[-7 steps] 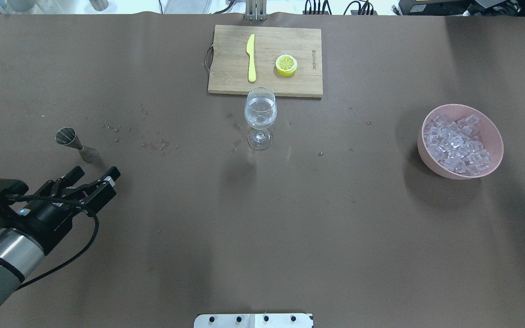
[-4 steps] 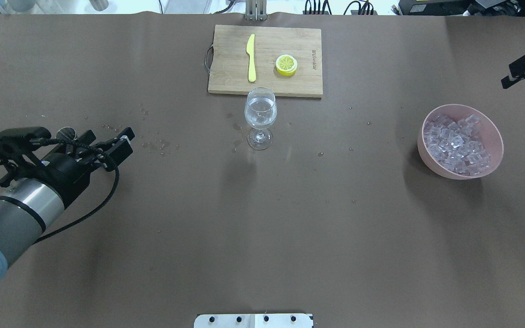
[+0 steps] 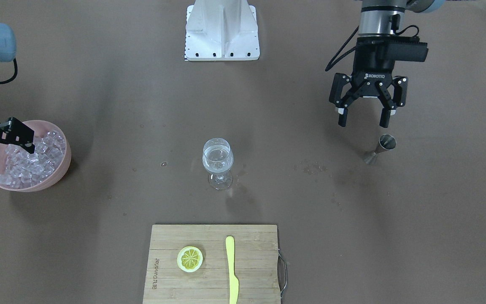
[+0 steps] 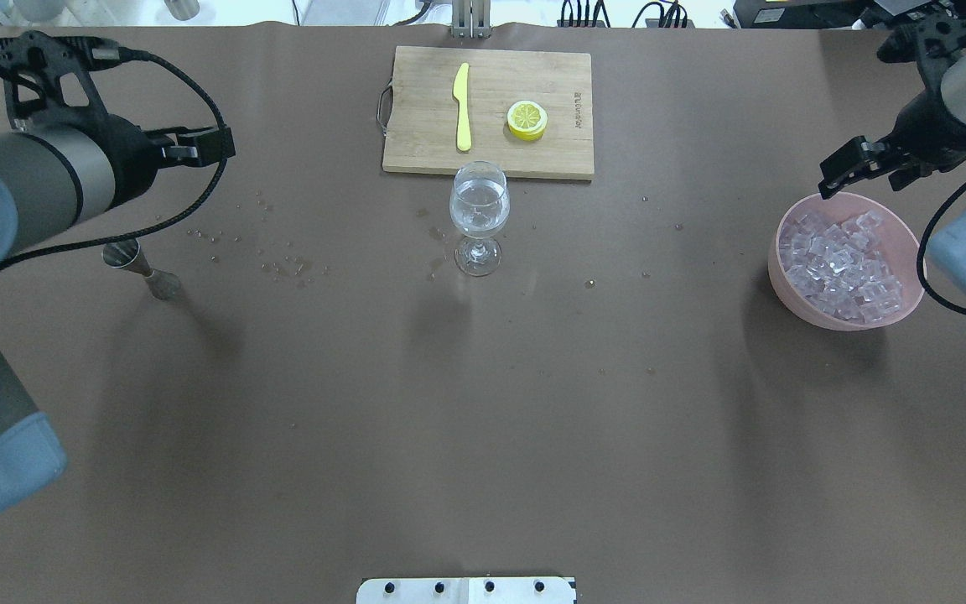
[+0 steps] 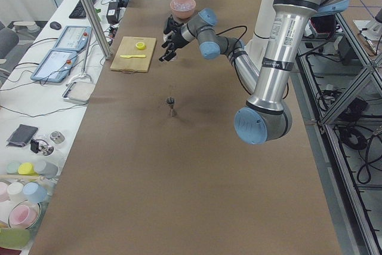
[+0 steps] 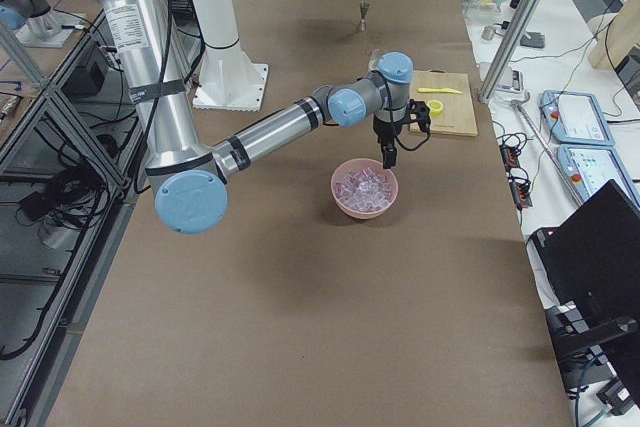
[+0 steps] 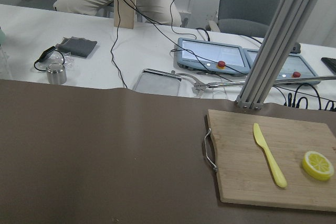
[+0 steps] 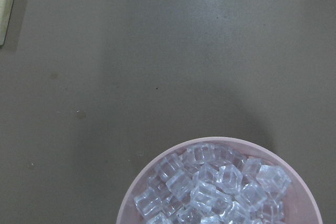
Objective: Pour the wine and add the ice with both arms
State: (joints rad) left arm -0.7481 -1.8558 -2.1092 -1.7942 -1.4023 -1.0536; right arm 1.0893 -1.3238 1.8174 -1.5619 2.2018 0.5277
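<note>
A stemmed glass [image 4: 479,210] holding clear wine stands mid-table, also in the front view [image 3: 217,162]. A pink bowl [image 4: 775,267] heaped with ice cubes [image 4: 839,264] sits on the right; the right wrist view shows the ice [image 8: 220,187] from above. My right gripper [image 4: 864,176] is open and empty above the bowl's far rim, with its fingers spread over the ice in the front view [image 3: 4,150]. My left gripper [image 3: 363,120] is open and empty, raised above a small metal jigger [image 3: 380,148] standing on the table.
A wooden cutting board [image 4: 416,126] with a yellow knife [image 4: 462,105] and a lemon slice [image 4: 527,119] lies just beyond the glass. Spilled droplets [image 4: 282,264] dot the table between the jigger [image 4: 135,264] and the glass. The white robot base [image 3: 222,31] stands at the near edge.
My left gripper rose and moved toward the table's far side. My right arm came into view and moved over the ice bowl.
</note>
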